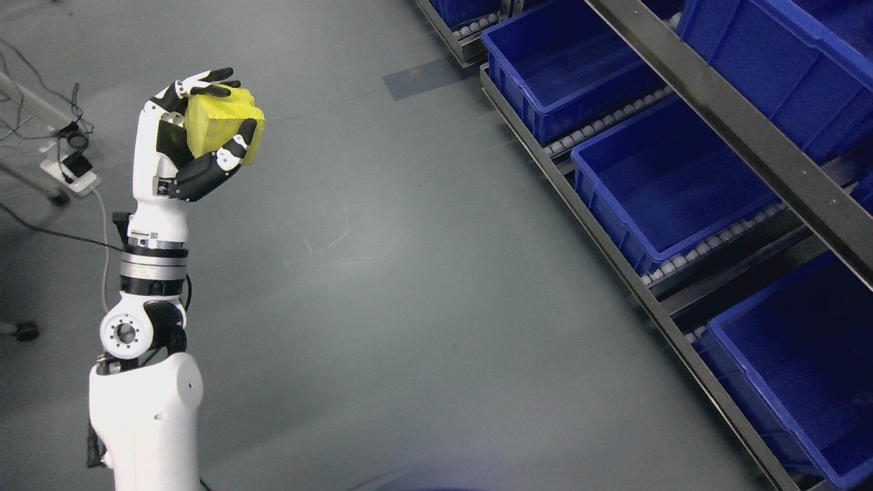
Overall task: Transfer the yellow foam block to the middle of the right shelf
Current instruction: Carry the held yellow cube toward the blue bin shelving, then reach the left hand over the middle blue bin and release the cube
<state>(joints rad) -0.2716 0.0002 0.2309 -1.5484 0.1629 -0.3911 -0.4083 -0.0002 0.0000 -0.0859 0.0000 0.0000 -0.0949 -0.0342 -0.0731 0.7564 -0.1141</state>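
The yellow foam block (219, 127) is held up in the air at the upper left of the head view. My left hand (208, 126) is shut on it, black fingertips curled over its top and its right side. The white left arm rises from the bottom left edge. The block is well to the left of the shelf (716, 88), which runs along the right side. My right hand is out of view.
Several blue bins sit on the shelf's roller rows: one at the top middle (566, 68), one in the centre right (672, 181), one at the lower right (798, 368). A power strip with cables (71, 167) lies on the grey floor at far left.
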